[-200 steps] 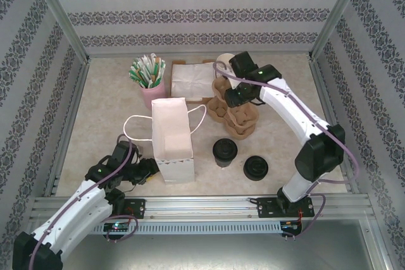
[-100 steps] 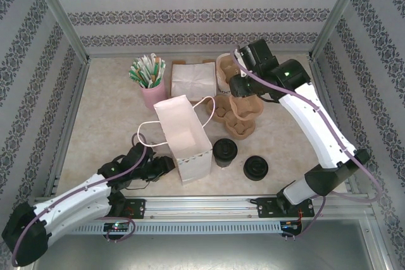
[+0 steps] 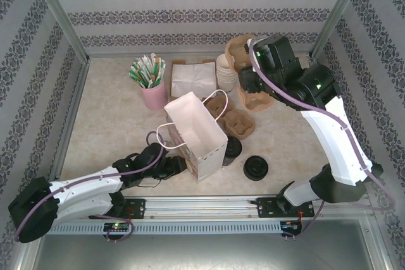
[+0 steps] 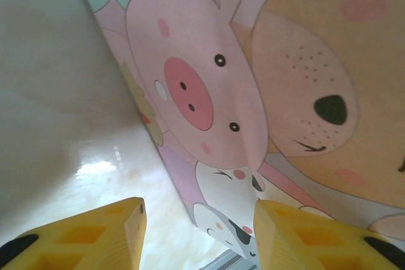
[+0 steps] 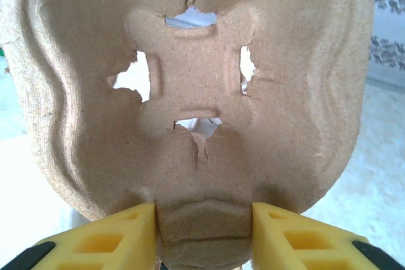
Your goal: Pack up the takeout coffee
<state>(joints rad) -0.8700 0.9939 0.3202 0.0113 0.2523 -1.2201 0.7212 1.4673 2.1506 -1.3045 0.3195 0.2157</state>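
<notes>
At the near edge, the left arm lies low and stretched rightwards along the table (image 3: 107,124), and the left gripper (image 3: 173,166) reaches the foot of the paper bag (image 3: 197,132). In the left wrist view its yellow fingers (image 4: 123,222) stand apart with nothing pinched between them, and the bag's lower corner is just beyond the gap. That view also gives the bag's printed side, a cartoon pig and a bear, while the top view gives its white inside, the mouth open upwards and the whole bag leaning. The takeout coffee (image 3: 232,148) stands on the table just right of the bag, its black lid partly hidden behind the bag's edge; whether the two touch cannot be told. A loose black lid (image 3: 255,167) lies near it on the right. Beyond these, brown pulp carriers (image 3: 235,121) rest on the table. The right arm rises from its base and bends over towards the far right, where the right gripper (image 3: 251,90) holds a raised cup carrier (image 3: 258,100). The right wrist view shows both fingers clamped on the carrier's bottom tab (image 5: 202,219). At the back stand a stack of cream cups (image 3: 224,71), white napkins (image 3: 193,79) and a pink cup of sachets (image 3: 149,83).
</notes>
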